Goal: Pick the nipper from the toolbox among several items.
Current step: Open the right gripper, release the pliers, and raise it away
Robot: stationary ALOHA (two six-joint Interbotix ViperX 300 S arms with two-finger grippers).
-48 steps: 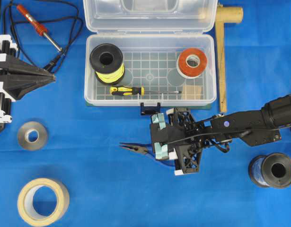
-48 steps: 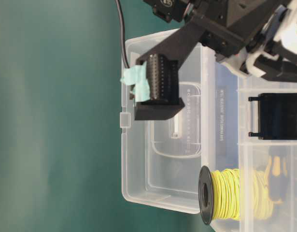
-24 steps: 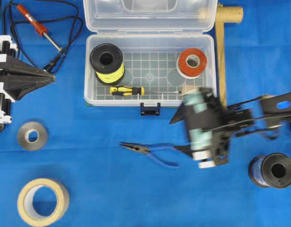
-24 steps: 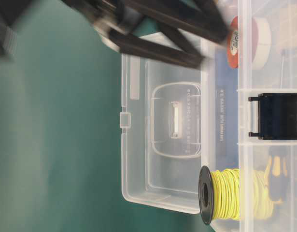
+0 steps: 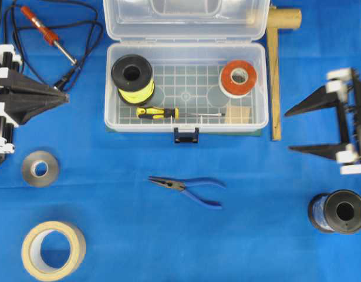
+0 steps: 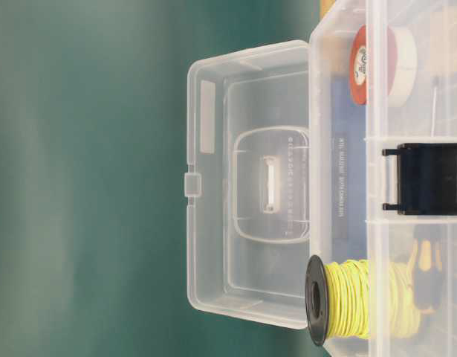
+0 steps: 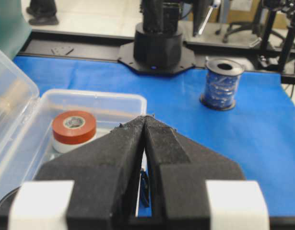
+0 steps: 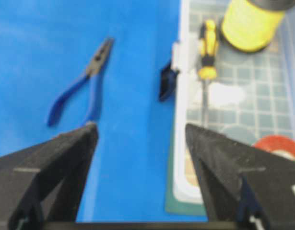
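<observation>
Lying on the blue bench (image 5: 110, 176) just in front of the toolbox (image 5: 186, 88), the nipper (image 5: 186, 187) rests outside the case, its dark pointed tip toward the left of the overhead view and its blue handles splayed to the right. Nothing touches it. The right gripper (image 5: 290, 130) sits well off to the right edge, jaws spread wide and empty, pointing toward the middle of the bench. The left gripper (image 5: 66, 97) is at the left edge, its jaws pressed together into a point and holding nothing. The toolbox stands open with its lid folded back; on the grid floor are a yellow wire spool (image 5: 132, 79), a red tape roll (image 5: 238, 77) and a yellow-and-black screwdriver (image 5: 168, 112). A red-handled soldering iron (image 5: 48, 34) lies at the upper left, two tape rolls (image 5: 40, 168) at the lower left, and a dark spool (image 5: 338, 211) at the lower right.
</observation>
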